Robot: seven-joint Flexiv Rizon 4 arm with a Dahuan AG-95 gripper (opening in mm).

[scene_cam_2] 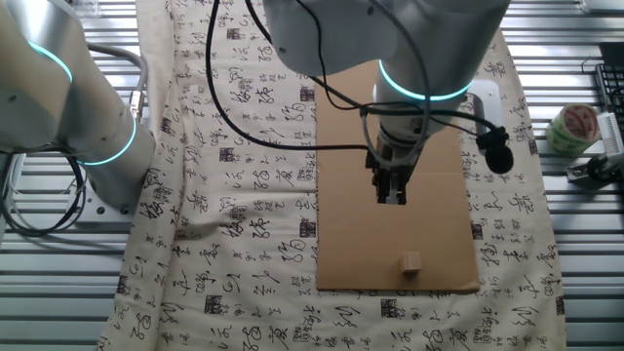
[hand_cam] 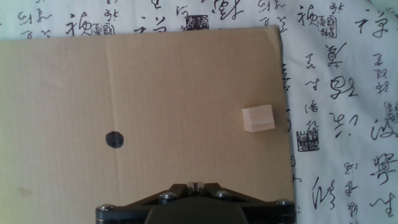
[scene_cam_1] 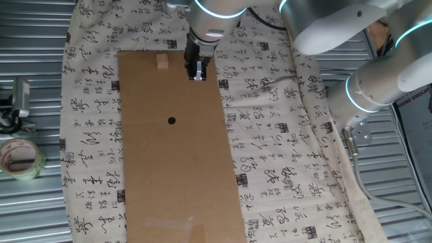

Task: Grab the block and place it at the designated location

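Note:
The block (scene_cam_1: 162,62) is a tiny pale wooden cube that rests near the middle of the far edge of the brown cardboard sheet (scene_cam_1: 182,169). It also shows in the other fixed view (scene_cam_2: 410,261) and in the hand view (hand_cam: 258,118). The black dot (scene_cam_1: 171,121) lies mid-sheet and shows in the hand view (hand_cam: 114,139); the arm hides it in the other fixed view. My gripper (scene_cam_1: 197,75) hangs above the sheet, beside the block and apart from it. Its fingers are pressed together with nothing between them. It also shows in the other fixed view (scene_cam_2: 392,198) and at the bottom of the hand view (hand_cam: 195,185).
A white cloth with black calligraphy (scene_cam_1: 283,155) covers the table under the sheet. A tape roll (scene_cam_1: 20,158) and a metal clip (scene_cam_1: 19,101) lie on the ribbed metal surface at the left. The arm's base (scene_cam_2: 88,117) stands beside the cloth.

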